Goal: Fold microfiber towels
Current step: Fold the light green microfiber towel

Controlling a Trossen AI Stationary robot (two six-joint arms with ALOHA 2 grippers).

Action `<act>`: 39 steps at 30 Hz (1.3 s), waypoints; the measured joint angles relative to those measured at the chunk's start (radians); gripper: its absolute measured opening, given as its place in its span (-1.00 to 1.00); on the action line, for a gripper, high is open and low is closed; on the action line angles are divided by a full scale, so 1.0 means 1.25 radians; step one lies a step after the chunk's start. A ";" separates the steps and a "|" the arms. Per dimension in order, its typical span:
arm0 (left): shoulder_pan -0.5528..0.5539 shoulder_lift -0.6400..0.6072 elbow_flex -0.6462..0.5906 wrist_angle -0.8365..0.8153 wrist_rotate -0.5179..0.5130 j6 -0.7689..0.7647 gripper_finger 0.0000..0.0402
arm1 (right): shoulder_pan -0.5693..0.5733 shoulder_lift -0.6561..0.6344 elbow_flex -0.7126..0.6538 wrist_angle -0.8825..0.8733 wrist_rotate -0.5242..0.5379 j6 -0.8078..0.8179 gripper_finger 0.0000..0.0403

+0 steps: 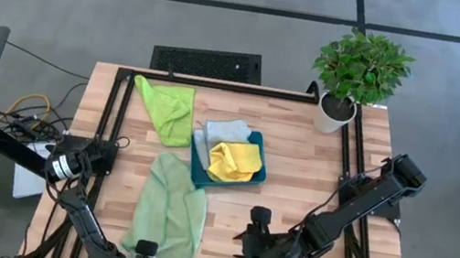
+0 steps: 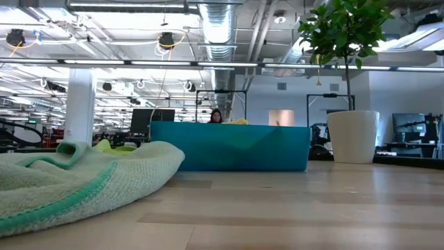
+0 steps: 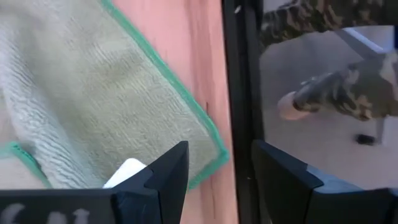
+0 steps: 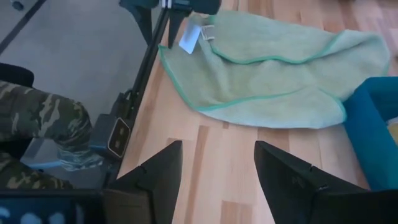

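Note:
The pale sage green towel (image 1: 167, 212) lies crumpled and partly doubled over on the table's near left; it also shows in the low view (image 2: 76, 180). My left gripper (image 1: 145, 253) is open over its near corner (image 3: 208, 152), beside a white label (image 3: 127, 171). My right gripper (image 1: 251, 243) is open over bare wood to the towel's right (image 4: 217, 149). The lime green towel (image 1: 168, 110) lies at the far left. The grey towel (image 1: 225, 133) and the yellow towel (image 1: 234, 160) lie bunched in the teal tray (image 1: 257, 143).
A potted plant (image 1: 359, 75) stands at the far right corner. Black frame rails (image 1: 111, 119) run along the table's edges. A person in camouflage trousers (image 4: 37, 118) stands just off the near edge. Bare wood (image 1: 317, 161) lies right of the tray.

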 joint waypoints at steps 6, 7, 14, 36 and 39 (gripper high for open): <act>-0.002 0.014 -0.002 -0.009 -0.015 0.015 -0.16 | -0.004 0.000 0.000 0.010 0.001 0.000 0.11; -0.002 0.022 -0.002 -0.008 -0.011 0.015 -0.16 | -0.004 0.000 0.000 0.013 0.002 0.000 0.11; -0.005 0.053 0.004 0.000 -0.003 0.003 -0.16 | -0.004 0.000 0.000 0.042 0.014 -0.031 0.11; -0.004 0.062 0.136 -0.179 -0.025 -0.091 -0.99 | -0.106 0.036 0.005 0.162 -0.032 -0.309 0.11; -0.004 0.062 0.160 -0.218 -0.027 -0.114 -0.99 | -0.148 0.060 -0.004 0.178 -0.063 -0.347 0.11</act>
